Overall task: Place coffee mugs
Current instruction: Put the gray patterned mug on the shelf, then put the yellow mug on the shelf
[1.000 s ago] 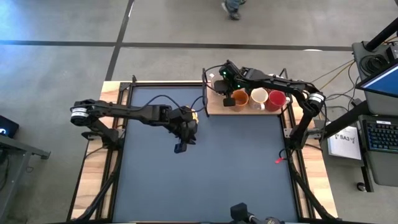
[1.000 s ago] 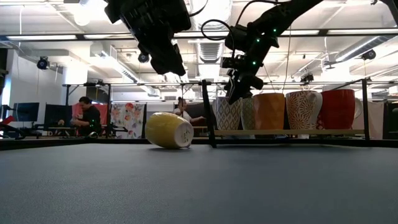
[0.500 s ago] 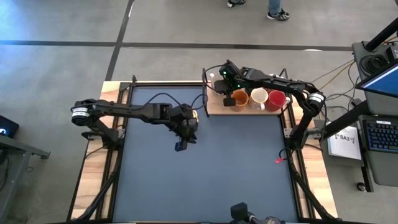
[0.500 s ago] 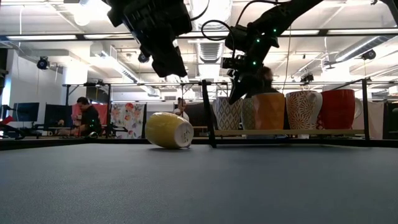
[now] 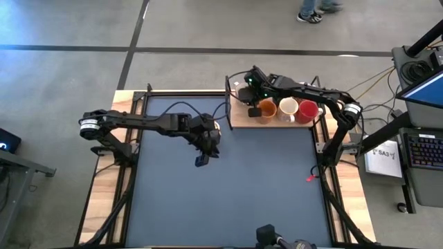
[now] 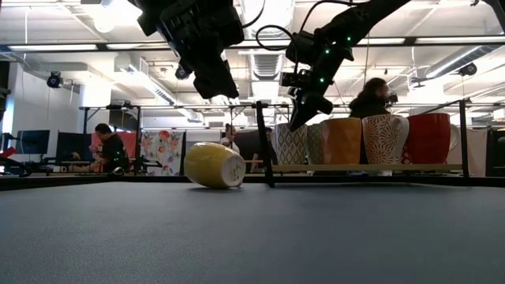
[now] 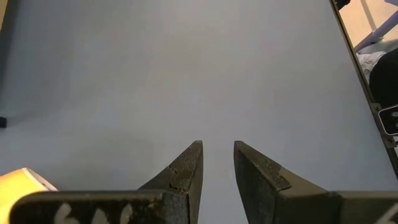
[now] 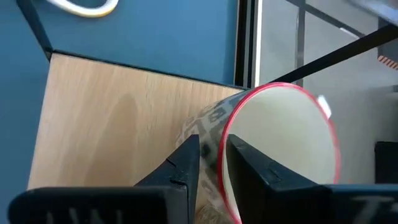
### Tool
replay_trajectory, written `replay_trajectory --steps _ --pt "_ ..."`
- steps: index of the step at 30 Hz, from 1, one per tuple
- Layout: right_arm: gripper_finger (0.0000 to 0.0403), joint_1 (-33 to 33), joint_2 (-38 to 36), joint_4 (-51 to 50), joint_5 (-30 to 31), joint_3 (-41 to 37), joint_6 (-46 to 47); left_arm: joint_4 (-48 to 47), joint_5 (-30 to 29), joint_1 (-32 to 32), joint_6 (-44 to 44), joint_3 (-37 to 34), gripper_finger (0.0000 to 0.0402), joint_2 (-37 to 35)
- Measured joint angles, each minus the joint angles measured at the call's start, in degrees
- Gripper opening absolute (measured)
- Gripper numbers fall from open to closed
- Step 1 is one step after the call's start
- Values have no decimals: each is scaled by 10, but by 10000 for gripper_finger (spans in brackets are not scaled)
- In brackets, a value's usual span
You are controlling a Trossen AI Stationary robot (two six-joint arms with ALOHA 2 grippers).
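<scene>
On the wooden shelf at the table's far right stand five mugs in a row: a patterned one, another beside it, an orange-brown one, a white patterned one and a red one. My right gripper reaches down onto the patterned, red-rimmed mug at the row's left end and is opening. A yellow mug lies on its side on the blue mat. My left gripper hangs part open above the mat's middle, touching nothing. My right gripper straddles the wall of the patterned mug at its red rim. One finger lies on the outer patterned side and the other is inside the opening. The fingers come slanting from above. The mug stands upright on the shelf.
The shelf has a bare stretch beside the red-rimmed mug, and a dark metal frame post stands at its left end. The blue mat is bare on its near half. People move in the room beyond the table.
Neither arm nor any mug has visibly moved. A person has walked past beyond the table's far edge, toward the right.
</scene>
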Motion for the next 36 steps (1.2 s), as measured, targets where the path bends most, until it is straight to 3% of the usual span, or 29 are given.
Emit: replay_trajectory --steps 12,18,21,27,36 --pt "70 0 0 -48 0 61 34 -2 -1 5 26 0 72 -1" --pt "72 0 -11 -122 -1 104 88 -108 -147 22 51 0 72 -8" --pt "72 0 -22 -145 -1 107 112 -125 -159 42 52 -13 72 -11" --pt "73 1 -50 -163 -1 106 144 -89 -160 94 38 -93 72 -55" --pt "73 2 -72 -181 -6 106 171 94 -161 154 35 -273 72 -207"
